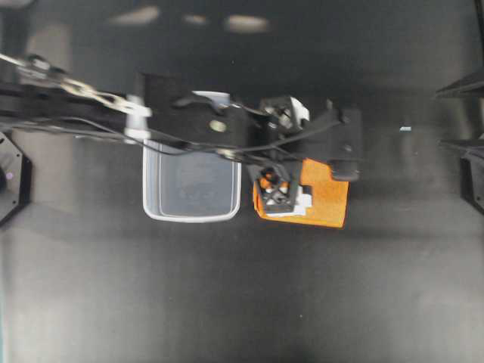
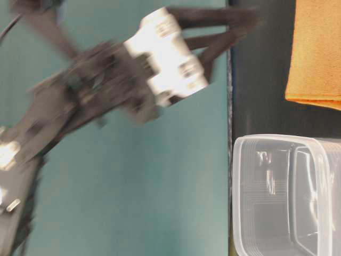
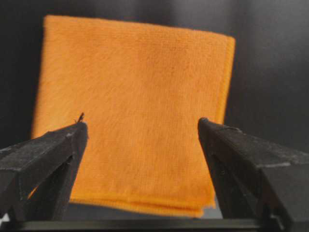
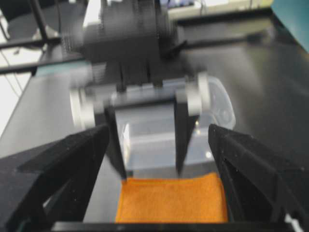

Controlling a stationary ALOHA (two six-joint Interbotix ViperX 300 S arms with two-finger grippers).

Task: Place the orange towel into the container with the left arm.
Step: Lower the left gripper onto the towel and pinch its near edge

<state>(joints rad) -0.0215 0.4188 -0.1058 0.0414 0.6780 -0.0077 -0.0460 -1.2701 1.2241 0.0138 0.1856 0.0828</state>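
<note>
The folded orange towel (image 1: 321,200) lies flat on the black table, just right of the clear plastic container (image 1: 193,215), which is empty. My left arm reaches over the container, and my left gripper (image 1: 274,193) points down over the towel's edge nearest the container. In the left wrist view its jaws stand wide open (image 3: 142,123) with the towel (image 3: 140,72) between and below them, nothing held. The right wrist view shows the left fingertips (image 4: 120,174) well above the towel. My right gripper (image 4: 158,129) is open and empty, back at the right edge (image 1: 456,117).
The table-level view shows the container's thick rim (image 2: 240,160) beside the towel's corner (image 2: 314,58), with the blurred left gripper (image 2: 234,34) above. Black mounts stand at the left table edge (image 1: 11,178).
</note>
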